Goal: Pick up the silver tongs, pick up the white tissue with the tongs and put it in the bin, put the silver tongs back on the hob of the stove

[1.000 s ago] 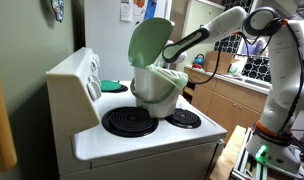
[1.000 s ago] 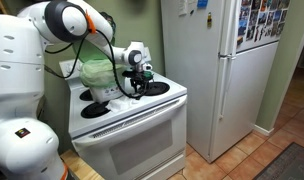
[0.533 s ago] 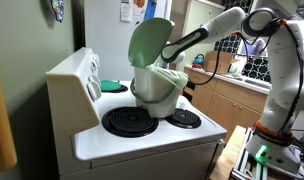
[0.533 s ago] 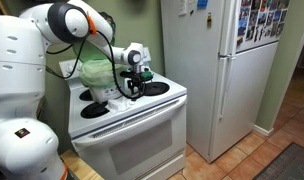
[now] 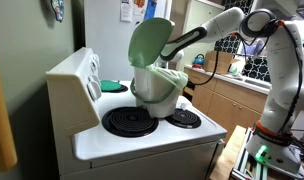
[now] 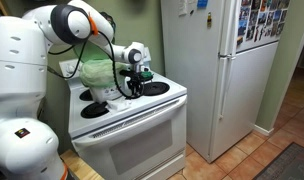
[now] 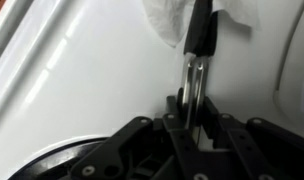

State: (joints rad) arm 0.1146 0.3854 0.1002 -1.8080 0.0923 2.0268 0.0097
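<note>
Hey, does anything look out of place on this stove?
Yes: the bin stands right on the hob by the coil burners, lid up, an odd spot for plastic. A white tissue lies there too.

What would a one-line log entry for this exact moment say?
jaws: closed on tongs | tips: at white tissue | bin: on stove, lid up
</note>
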